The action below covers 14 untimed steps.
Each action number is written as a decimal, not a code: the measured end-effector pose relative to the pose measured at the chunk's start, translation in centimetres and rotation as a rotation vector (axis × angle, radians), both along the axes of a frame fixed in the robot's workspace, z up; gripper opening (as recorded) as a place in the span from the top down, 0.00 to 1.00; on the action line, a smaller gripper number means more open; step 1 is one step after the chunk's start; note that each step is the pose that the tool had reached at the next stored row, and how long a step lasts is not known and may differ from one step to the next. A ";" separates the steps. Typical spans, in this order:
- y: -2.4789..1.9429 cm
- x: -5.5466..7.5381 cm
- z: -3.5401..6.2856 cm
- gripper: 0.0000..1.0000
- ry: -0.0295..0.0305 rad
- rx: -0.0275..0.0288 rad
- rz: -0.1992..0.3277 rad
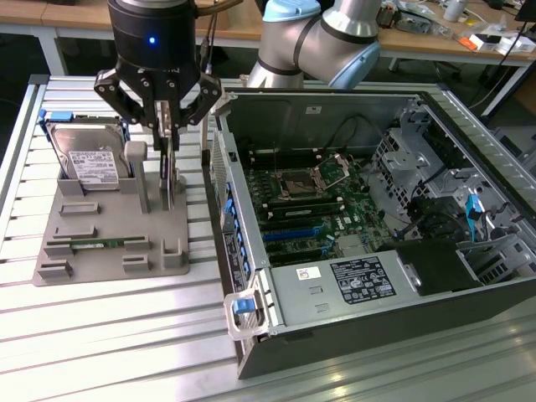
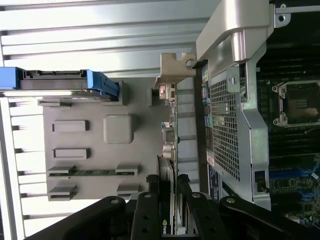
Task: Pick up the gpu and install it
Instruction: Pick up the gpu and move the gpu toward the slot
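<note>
Slatted metal desk point(image 1: 100, 335) carries a gray fixture point(image 1: 100, 243); over it the half-closed end effector point(image 1: 168, 130) clamps the top of the upright gpu point(image 1: 170, 184).

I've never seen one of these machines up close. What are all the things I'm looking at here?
gpu: one, dark, standing on edge on the holder, between the claw's fingers
hard drive: one, silver with white label and blue frame, upright on the holder, to the exterior view's left of the gpu
memory stick: one, green, standing on its long edge in the holder
holder: one, grey, on the table at the exterior view's left
computer case: one, dark grey, open, at the exterior view's right
motherboard: one, green, inside the case
table: one, silver, slatted, under everything
robot arm: one, silver and light blue, behind the case
claw: one, black, closed on the gpu's top
</note>
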State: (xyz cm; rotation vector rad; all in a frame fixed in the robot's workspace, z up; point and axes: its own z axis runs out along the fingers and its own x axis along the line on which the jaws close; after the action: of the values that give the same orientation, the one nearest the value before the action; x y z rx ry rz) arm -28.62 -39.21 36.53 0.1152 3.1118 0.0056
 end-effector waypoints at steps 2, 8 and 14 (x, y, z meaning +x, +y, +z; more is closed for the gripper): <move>0.00 0.0 0.18 0.75 0.0001 -0.0001 0.000; 0.00 0.0 0.73 0.75 0.0000 0.0000 0.000; 0.00 0.0 0.96 0.75 0.0000 0.0000 0.000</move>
State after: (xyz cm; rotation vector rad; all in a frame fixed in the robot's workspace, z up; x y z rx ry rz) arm -28.62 -39.21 37.49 0.1152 3.1118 0.0055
